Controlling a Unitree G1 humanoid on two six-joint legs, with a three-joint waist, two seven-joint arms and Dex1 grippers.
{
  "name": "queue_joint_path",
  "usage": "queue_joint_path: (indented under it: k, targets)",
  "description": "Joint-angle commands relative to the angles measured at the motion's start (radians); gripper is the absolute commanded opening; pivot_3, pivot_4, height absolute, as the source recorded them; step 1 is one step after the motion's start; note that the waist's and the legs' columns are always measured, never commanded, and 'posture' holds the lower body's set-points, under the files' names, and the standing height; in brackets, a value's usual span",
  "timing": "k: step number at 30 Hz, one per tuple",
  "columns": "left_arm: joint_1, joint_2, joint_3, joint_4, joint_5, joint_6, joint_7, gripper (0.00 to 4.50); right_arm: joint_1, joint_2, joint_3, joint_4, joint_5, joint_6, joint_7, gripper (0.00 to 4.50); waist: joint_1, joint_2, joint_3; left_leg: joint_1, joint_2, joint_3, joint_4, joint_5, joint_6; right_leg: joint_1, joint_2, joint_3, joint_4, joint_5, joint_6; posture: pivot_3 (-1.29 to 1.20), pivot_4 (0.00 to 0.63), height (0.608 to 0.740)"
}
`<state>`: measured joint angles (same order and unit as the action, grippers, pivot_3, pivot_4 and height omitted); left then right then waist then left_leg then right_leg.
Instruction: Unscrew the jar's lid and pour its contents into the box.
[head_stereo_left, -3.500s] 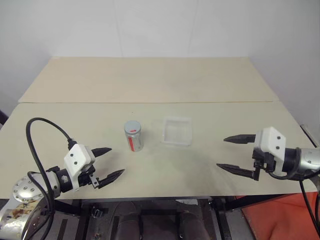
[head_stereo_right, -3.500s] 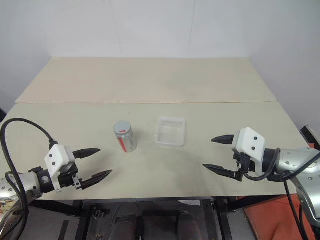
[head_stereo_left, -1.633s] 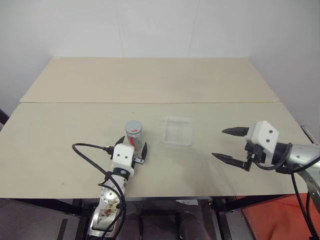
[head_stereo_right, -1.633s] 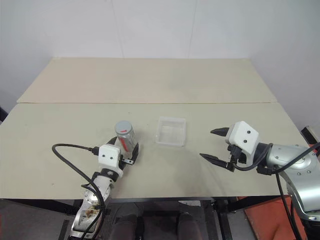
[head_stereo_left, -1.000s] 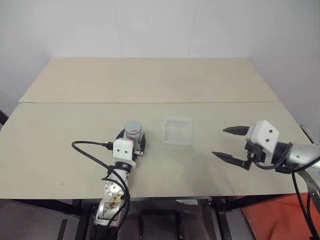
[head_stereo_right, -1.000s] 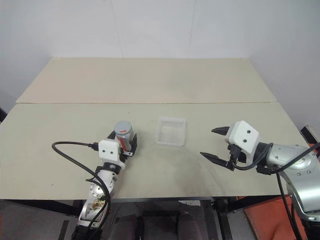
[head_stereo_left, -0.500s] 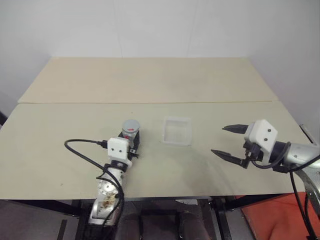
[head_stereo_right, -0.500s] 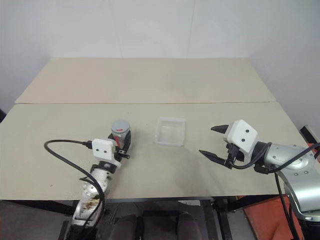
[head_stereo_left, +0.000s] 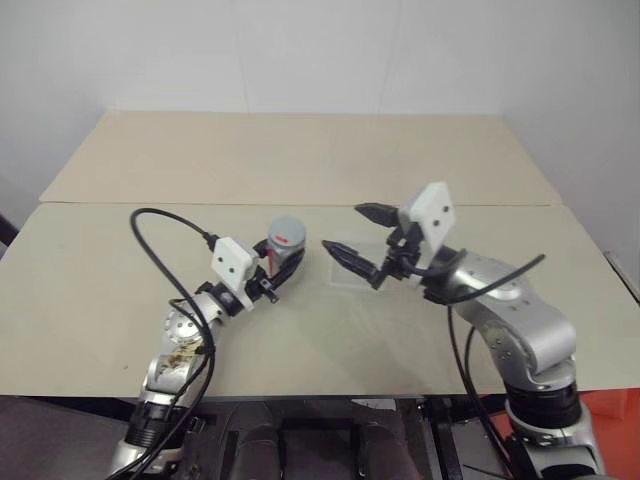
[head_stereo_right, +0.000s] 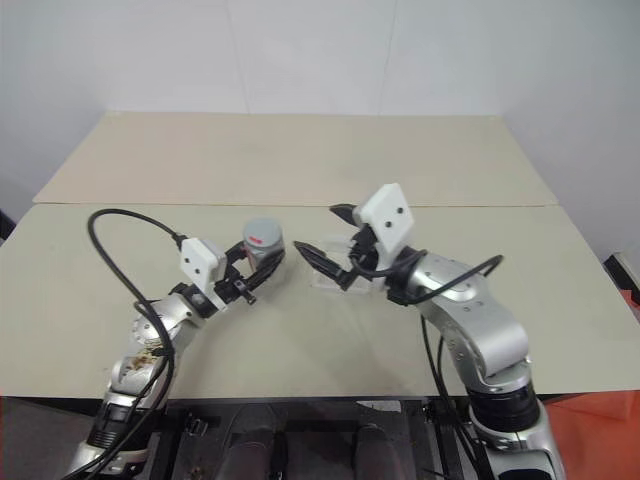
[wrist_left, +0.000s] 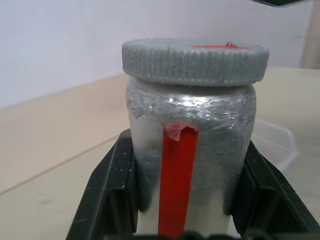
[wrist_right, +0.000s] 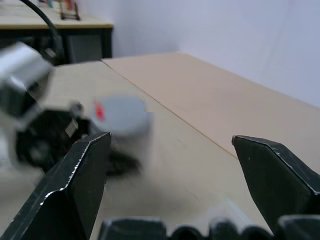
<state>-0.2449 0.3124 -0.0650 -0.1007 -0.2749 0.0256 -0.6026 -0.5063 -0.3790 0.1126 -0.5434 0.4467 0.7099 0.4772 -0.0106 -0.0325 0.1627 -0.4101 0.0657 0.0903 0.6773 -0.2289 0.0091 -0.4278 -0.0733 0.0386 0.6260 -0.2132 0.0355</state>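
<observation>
While the left tool (head_stereo_left: 272, 280) grips the jar (wrist_left: 190, 165), lid (head_stereo_left: 288, 230) on, just left of the box (head_stereo_left: 352, 272); the jar is lifted off the bench (head_stereo_left: 90, 290). The right tool (head_stereo_left: 358, 236) hangs spread wide above the box.

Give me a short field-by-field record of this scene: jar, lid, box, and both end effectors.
jar: small silvery-grey cylindrical jar with red stripe, lifted, tilted
lid: ribbed grey round cap, still on the jar
box: clear shallow plastic tray on the beige table
left end effector: shut on the jar
right end effector: open, beside the lid, over the tray
</observation>
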Motion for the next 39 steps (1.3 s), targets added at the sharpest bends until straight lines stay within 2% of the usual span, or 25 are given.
queue_joint_path:
  k: [1, 9, 15, 28, 30, 34, 35, 39]
  targets:
    - [-0.031, -0.023, -0.014, -0.001, 0.010, -0.036, -0.007, 1.92, -0.047, 0.027, 0.008, -0.030, 0.012, 0.000, -0.013, 4.50, -0.001, 0.000, 0.000, 0.000, 0.000, 0.000, 0.000, 0.000, 0.000, 0.000, 0.000, 0.000, 0.000, 0.000, 0.000, 0.00, 0.150, 0.740]
    - [-0.043, -0.064, -0.024, -0.003, 0.020, -0.058, 0.000, 1.92, -0.051, 0.044, 0.060, -0.002, -0.006, -0.028, 0.022, 4.50, -0.002, 0.000, 0.000, 0.000, 0.000, -0.001, 0.000, 0.000, 0.000, 0.000, 0.000, -0.001, 0.000, 0.000, 0.000, 0.00, 0.150, 0.740]
    - [-0.029, -0.074, -0.039, -0.040, 0.023, -0.052, -0.004, 1.92, -0.071, 0.070, 0.108, 0.075, -0.082, -0.075, 0.010, 4.50, -0.002, 0.000, 0.000, 0.000, 0.000, -0.001, 0.000, 0.000, 0.000, 0.000, 0.000, -0.001, 0.000, 0.000, 0.000, 0.00, 0.150, 0.740]
    - [-0.026, -0.078, -0.048, -0.043, 0.020, -0.044, 0.005, 1.92, -0.051, 0.096, 0.093, 0.110, -0.144, -0.144, 0.004, 4.50, -0.002, 0.000, 0.000, 0.000, 0.000, -0.001, 0.000, 0.000, 0.000, 0.000, 0.000, -0.001, 0.000, 0.000, 0.000, 0.00, 0.150, 0.740]
    - [-0.028, -0.082, -0.047, -0.039, 0.020, -0.040, 0.008, 1.92, -0.047, 0.100, 0.092, 0.111, -0.145, -0.149, 0.004, 4.12, -0.002, 0.000, 0.000, 0.000, 0.000, -0.001, 0.000, 0.000, 0.000, 0.000, 0.000, -0.001, 0.000, 0.000, 0.000, 0.00, 0.150, 0.740]
    - [-0.032, -0.087, -0.045, -0.037, 0.019, -0.038, 0.007, 1.92, -0.034, 0.095, 0.096, 0.106, -0.149, -0.156, 0.018, 2.90, -0.002, 0.000, 0.000, 0.000, 0.000, -0.001, 0.000, 0.000, 0.000, 0.000, 0.000, -0.001, 0.000, 0.000, 0.000, 0.00, 0.150, 0.740]
    - [-0.033, -0.087, -0.045, -0.037, 0.018, -0.037, 0.006, 1.92, -0.031, 0.094, 0.097, 0.106, -0.151, -0.156, 0.020, 2.78, -0.002, 0.000, 0.000, 0.000, 0.000, -0.001, 0.000, 0.000, 0.000, 0.000, 0.000, -0.001, 0.000, 0.000, 0.000, 0.00, 0.150, 0.740]
    - [-0.035, -0.082, -0.045, -0.041, 0.015, -0.032, 0.000, 1.92, -0.030, 0.095, 0.098, 0.107, -0.153, -0.154, 0.022, 2.78, -0.003, 0.000, 0.000, 0.000, 0.000, -0.001, 0.000, 0.000, 0.000, 0.000, 0.000, -0.001, 0.000, 0.000, 0.000, 0.00, 0.150, 0.740]
